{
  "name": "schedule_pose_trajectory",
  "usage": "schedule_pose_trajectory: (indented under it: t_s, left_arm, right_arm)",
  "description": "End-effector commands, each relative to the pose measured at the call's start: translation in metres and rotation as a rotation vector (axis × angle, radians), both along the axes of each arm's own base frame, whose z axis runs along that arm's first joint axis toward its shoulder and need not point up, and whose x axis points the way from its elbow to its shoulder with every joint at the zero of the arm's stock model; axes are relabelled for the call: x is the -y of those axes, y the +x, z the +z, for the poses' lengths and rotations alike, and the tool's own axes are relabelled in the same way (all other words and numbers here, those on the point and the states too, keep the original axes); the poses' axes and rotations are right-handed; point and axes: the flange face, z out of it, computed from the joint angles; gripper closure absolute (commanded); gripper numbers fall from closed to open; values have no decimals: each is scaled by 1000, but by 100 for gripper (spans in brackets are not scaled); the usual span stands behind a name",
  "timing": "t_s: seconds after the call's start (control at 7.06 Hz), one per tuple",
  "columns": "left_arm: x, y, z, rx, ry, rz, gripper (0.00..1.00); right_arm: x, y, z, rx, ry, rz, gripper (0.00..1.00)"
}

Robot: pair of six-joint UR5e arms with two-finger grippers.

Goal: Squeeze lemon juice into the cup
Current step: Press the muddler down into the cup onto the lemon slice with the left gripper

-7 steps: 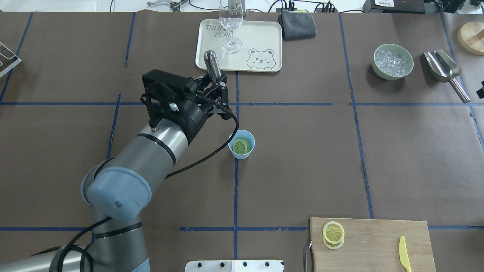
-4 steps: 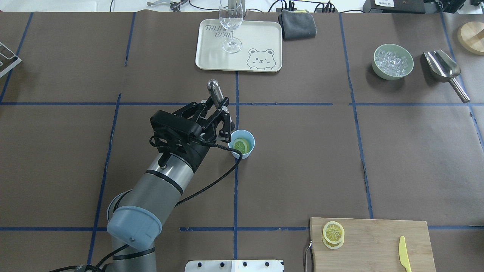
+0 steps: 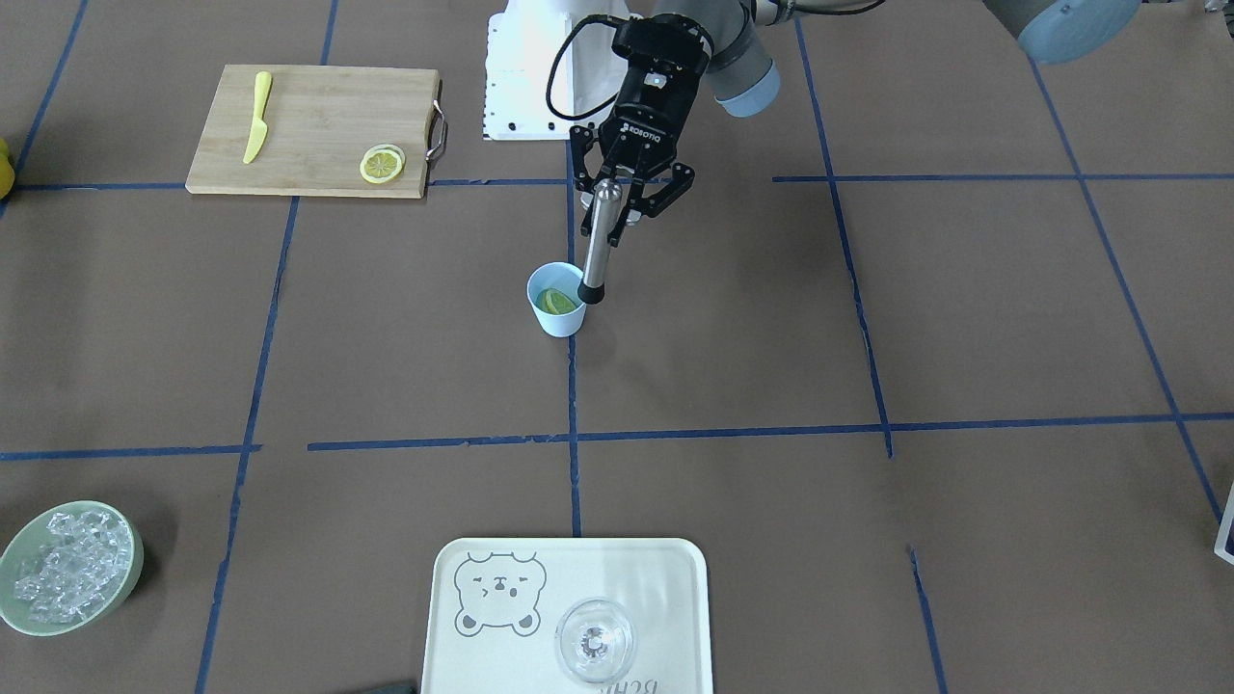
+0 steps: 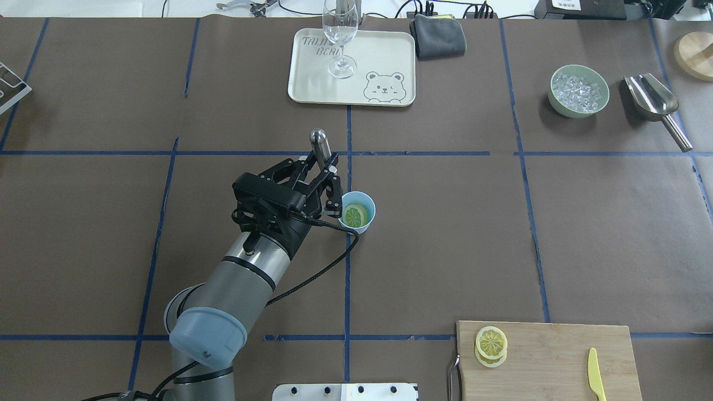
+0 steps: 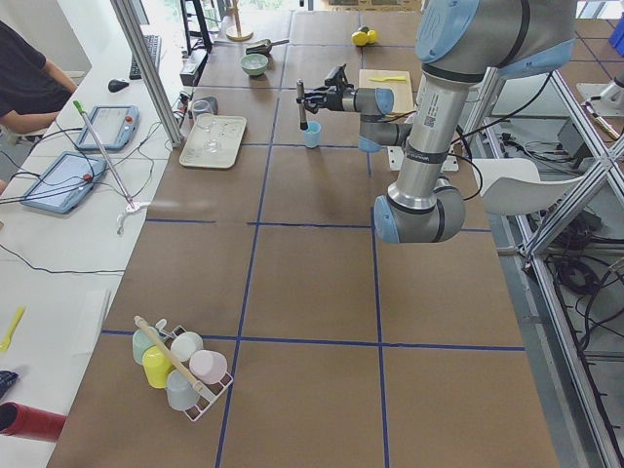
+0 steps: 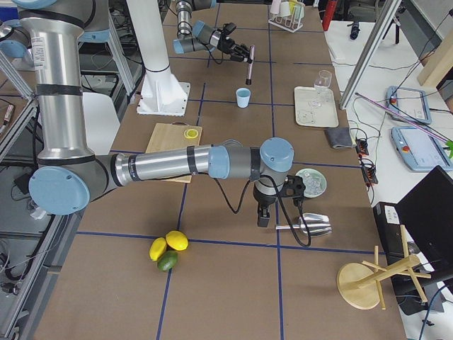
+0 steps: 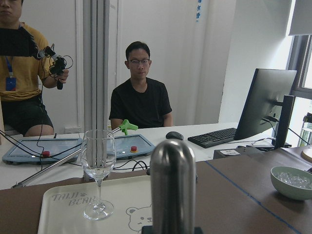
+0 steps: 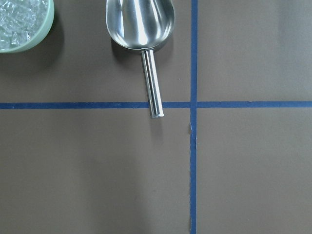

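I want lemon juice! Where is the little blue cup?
In the overhead view the cup stands mid-table on a blue tape line, just right of the left gripper holding a metal rod.

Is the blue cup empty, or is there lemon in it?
Not empty: a lemon slice lies inside the cup, below its rim.

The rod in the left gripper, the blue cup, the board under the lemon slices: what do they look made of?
The rod: likely polished steel, from its bright highlights; dark matte tip, maybe rubber. The cup: matte plastic or paper, no glare; cannot tell which. The board: wood, perhaps bamboo, showing pale striped grain.
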Motion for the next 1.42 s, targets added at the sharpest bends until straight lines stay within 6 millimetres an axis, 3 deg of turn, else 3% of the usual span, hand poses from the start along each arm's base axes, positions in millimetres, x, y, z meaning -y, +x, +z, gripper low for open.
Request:
schedule_pose_trajectory:
  t_s: [0.0,0.71,1.28]
  left_arm:
    - [-2,6,-1,3,-1,5,100]
    - [3,31,-11,9,-1,10,100]
    - [-18,46,-6,10,-3,48,100]
  right_arm:
    - [-1,9,1,3,2,14,0]
    - [-3,11,3,3,0,15,0]
    - [-2,11,2,3,3,15,0]
